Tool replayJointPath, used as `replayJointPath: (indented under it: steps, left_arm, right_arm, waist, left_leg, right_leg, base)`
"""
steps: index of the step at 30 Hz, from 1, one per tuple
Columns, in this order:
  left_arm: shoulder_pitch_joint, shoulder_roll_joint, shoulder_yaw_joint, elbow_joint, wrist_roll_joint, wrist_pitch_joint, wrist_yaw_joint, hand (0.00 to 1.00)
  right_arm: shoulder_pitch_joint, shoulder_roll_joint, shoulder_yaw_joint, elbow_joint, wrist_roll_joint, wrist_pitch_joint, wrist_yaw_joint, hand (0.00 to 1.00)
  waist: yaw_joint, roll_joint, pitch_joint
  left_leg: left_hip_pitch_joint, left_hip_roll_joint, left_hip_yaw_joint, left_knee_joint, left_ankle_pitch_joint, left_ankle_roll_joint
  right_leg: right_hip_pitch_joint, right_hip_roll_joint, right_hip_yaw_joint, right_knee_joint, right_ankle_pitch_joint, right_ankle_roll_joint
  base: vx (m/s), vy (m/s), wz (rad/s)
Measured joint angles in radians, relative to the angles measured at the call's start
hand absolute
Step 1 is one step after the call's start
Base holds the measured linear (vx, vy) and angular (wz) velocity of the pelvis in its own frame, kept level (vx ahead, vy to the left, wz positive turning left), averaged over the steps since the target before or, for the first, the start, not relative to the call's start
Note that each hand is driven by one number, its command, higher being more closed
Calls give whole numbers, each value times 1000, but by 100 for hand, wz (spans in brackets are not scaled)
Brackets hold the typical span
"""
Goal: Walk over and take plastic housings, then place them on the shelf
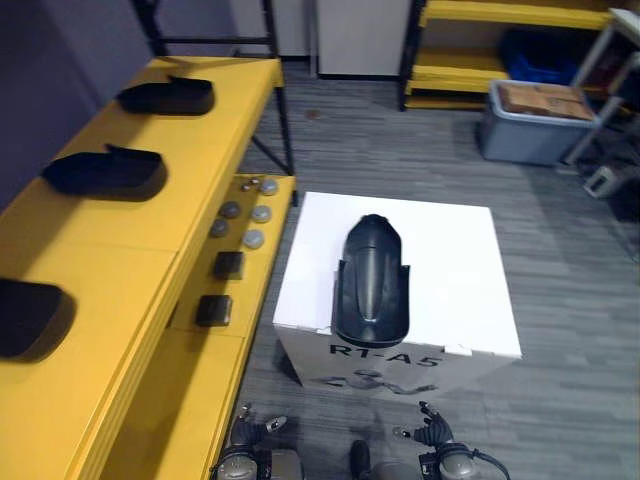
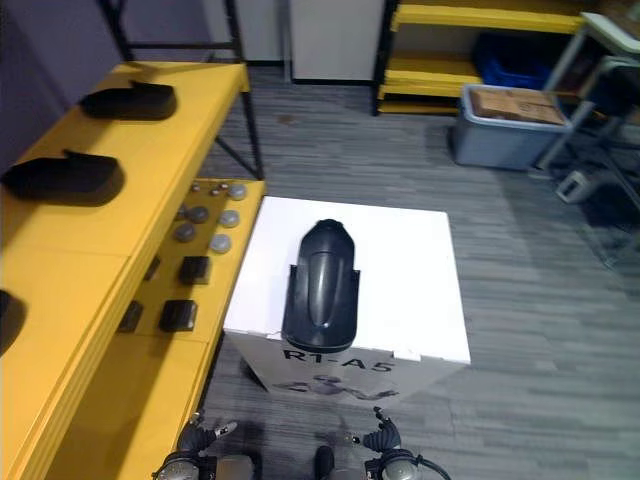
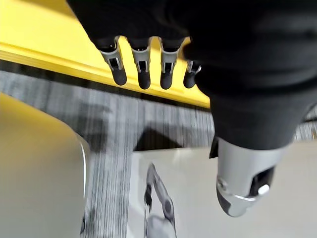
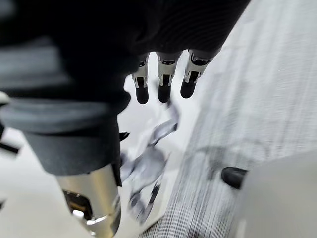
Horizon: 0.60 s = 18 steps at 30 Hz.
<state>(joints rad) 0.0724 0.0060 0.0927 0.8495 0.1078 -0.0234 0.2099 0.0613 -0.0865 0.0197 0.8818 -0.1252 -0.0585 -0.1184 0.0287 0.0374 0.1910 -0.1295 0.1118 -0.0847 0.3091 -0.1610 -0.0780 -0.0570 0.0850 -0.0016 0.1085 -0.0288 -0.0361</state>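
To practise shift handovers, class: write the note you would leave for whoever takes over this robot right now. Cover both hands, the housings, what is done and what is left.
Hands: left hand open and empty; right hand the same. Both hang low in front of the white box.
Things: one plastic housing lies on the box, untouched. Three more housings sit on the yellow shelf to the robot's left.
Done: the robot stands at the box.
Left: grasp the housing on the box and place it on the shelf.

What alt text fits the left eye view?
A black plastic housing lies on a white cardboard box. Three more black housings sit on the yellow shelf to the left. The left robot hand and right robot hand show at the bottom.
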Motion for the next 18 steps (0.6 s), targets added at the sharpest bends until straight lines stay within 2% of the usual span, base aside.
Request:
replayJointPath:
  steps: [2,4,6,9,12,15,18]
  left_arm:
    - [-8,15,1,22,-8,1,0,0]
    - [-16,17,0,34,-8,1,0,0]
    - [-11,17,2,37,-8,2,0,0]
    - [-6,25,22,32,-9,2,0,0]
    - [9,35,56,4,-11,4,0,0]
    - [31,35,75,-34,-20,0,-1,0]
    - [61,44,79,-47,-27,-2,-16,0]
  right_arm:
    - [27,19,-42,-13,21,-1,-2,0]
    - [35,19,-66,-11,41,-1,-3,0]
    - [48,22,-121,-12,80,-1,-5,0]
    - [54,20,-222,-33,130,-1,-8,0]
    - [85,-4,-356,-158,173,-1,-23,0]
    - [110,-69,-505,-316,195,-1,-42,0]
    - [123,-140,-631,-558,189,-1,-78,0]
  waist:
    - [-7,-24,-16]
    - [-12,-33,-23]
    - [-12,-25,-32]
    - [-14,-17,-41]
    - [-21,-19,-46]
    - [-35,-19,-77]
    - [-43,-32,-88]
  left_leg:
    - [34,-16,40,-65,3,15]
    - [72,-40,61,-138,28,28]
    - [120,-59,83,-207,57,45]
    - [138,-68,95,-226,61,48]
    - [181,-79,114,-212,61,48]
    - [192,-96,119,-201,61,48]
    - [208,-101,142,-201,61,48]
  right_leg:
    - [7,-24,30,-24,8,13]
    - [5,-52,42,-23,14,25]
    - [7,-72,50,-13,2,41]
    - [14,-80,51,-15,-7,51]
    - [58,-94,51,-16,-12,59]
    - [75,-112,50,-15,-20,71]
    - [82,-119,50,-9,-30,84]
  base:
    - [125,182,-41]
    - [181,150,-13]
    - [226,114,-12]
    - [218,98,-9]
    - [167,77,-13]
    - [139,89,-1]
    - [61,49,-13]
